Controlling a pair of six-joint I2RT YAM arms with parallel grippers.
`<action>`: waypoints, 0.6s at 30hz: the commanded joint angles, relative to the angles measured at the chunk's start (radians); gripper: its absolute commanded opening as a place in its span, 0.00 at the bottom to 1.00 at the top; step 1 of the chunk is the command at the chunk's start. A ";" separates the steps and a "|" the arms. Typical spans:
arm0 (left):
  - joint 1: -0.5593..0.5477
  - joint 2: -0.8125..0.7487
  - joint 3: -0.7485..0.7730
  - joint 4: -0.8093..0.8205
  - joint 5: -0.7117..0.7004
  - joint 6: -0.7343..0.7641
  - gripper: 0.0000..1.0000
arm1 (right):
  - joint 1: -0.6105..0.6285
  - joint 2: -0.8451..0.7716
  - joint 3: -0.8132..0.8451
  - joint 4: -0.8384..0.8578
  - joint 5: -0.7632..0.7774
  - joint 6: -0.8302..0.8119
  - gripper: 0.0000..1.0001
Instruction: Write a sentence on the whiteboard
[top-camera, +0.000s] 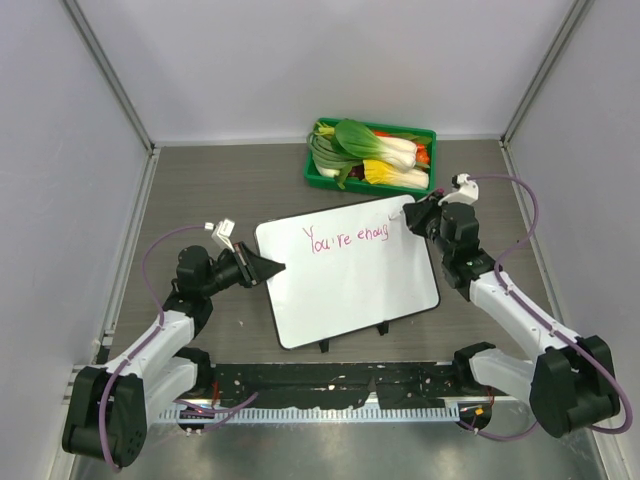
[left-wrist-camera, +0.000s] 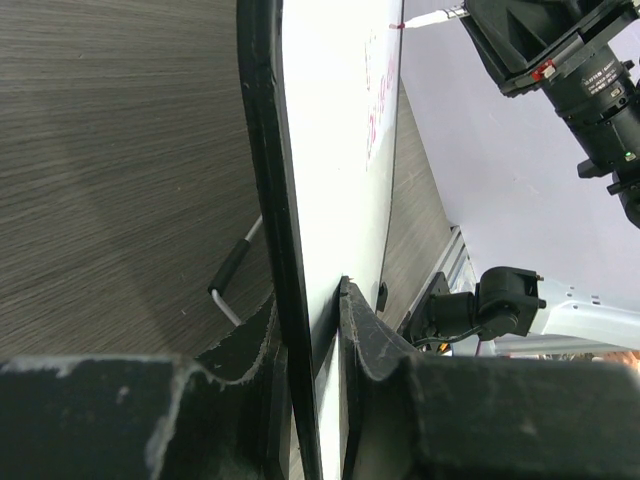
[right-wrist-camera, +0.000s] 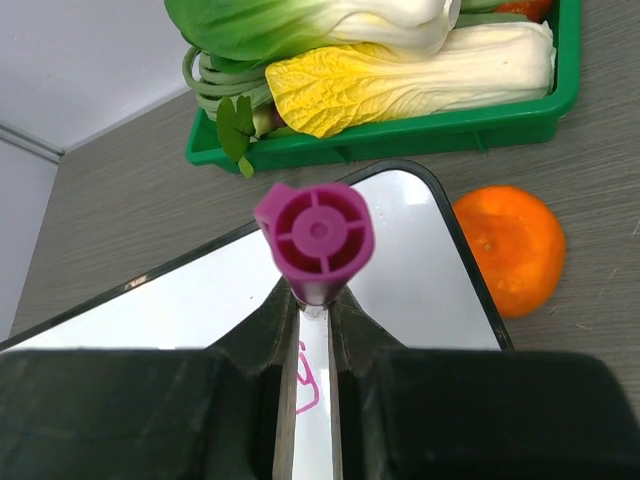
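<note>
The whiteboard (top-camera: 345, 285) stands propped at a slant in the middle of the table. The sentence (top-camera: 346, 236) runs along its far edge in pink and reads about "You're enoug". My left gripper (top-camera: 274, 267) is shut on the board's left rim; in the left wrist view the black rim and white face (left-wrist-camera: 335, 150) pass between its jaws (left-wrist-camera: 322, 305). My right gripper (top-camera: 410, 214) is over the board's far right corner, shut on a marker whose purple end (right-wrist-camera: 315, 233) faces the wrist camera. A pink stroke (right-wrist-camera: 309, 385) shows between the right fingers (right-wrist-camera: 313, 300). The marker's tip touches the board's face.
A green tray (top-camera: 318, 178) of leafy vegetables stands just behind the board. An orange (right-wrist-camera: 510, 250) lies on the table beside the board's far right corner. Black clips (top-camera: 382, 328) stick out of the board's near edge. Grey walls close the table in.
</note>
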 joint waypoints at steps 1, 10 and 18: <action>0.003 0.013 -0.011 -0.108 -0.139 0.206 0.00 | -0.001 -0.051 -0.021 -0.003 -0.004 -0.001 0.01; 0.003 0.011 -0.011 -0.108 -0.139 0.207 0.00 | -0.003 -0.097 -0.068 -0.034 -0.044 0.005 0.01; 0.001 0.014 -0.011 -0.106 -0.141 0.206 0.00 | -0.003 -0.105 -0.077 -0.031 -0.038 0.008 0.01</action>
